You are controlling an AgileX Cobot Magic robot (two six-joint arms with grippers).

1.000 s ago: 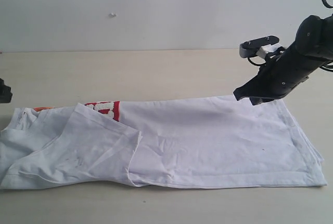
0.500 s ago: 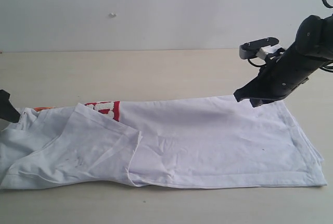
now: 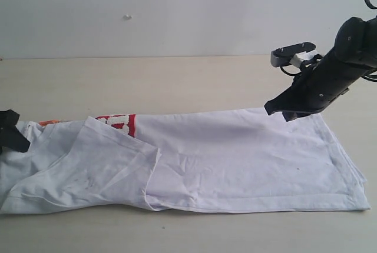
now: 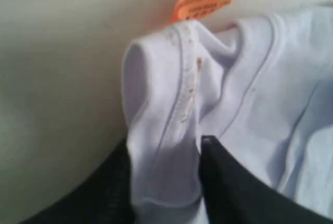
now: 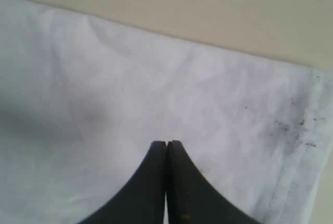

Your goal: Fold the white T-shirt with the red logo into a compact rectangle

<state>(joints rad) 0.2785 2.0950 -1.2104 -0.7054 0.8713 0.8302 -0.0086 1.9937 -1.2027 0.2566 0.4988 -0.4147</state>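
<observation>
— Where's the T-shirt [image 3: 235, 159]?

— Flat on the desk [image 3: 177, 82], folded lengthwise into a long white band that runs nearly the whole width of the exterior view. The collar end is on the left and the hem [image 3: 347, 165] on the right. A flap [image 3: 100, 159] of cloth lies folded over the left part.

— And the logo [image 3: 119, 122]?

— Mostly hidden. Only a short red piece with white lettering peeks out at the far edge of the band, left of the middle. Further left along that edge, the orange tag [image 4: 205, 2] sticks out onto the desk.

— The left fingers [image 4: 229, 187]?

— At the collar [image 4: 182, 78] end, by the left border of the exterior view. The wrist view shows one on each side of a raised fold of collar cloth, which fills the gap between them. I can't tell whether they squeeze it or merely straddle it.

— The right fingers [image 5: 156, 182]?

— Clenched, tips pressed together with nothing seen between them. They sit at the far edge of the band near the hem end, and the arm slants down from the upper right. The wrist view shows white cloth beneath them, with small dark specks [image 5: 291, 125] beside the stitched hem. It's unclear whether they touch the cloth or hang just above it.
</observation>
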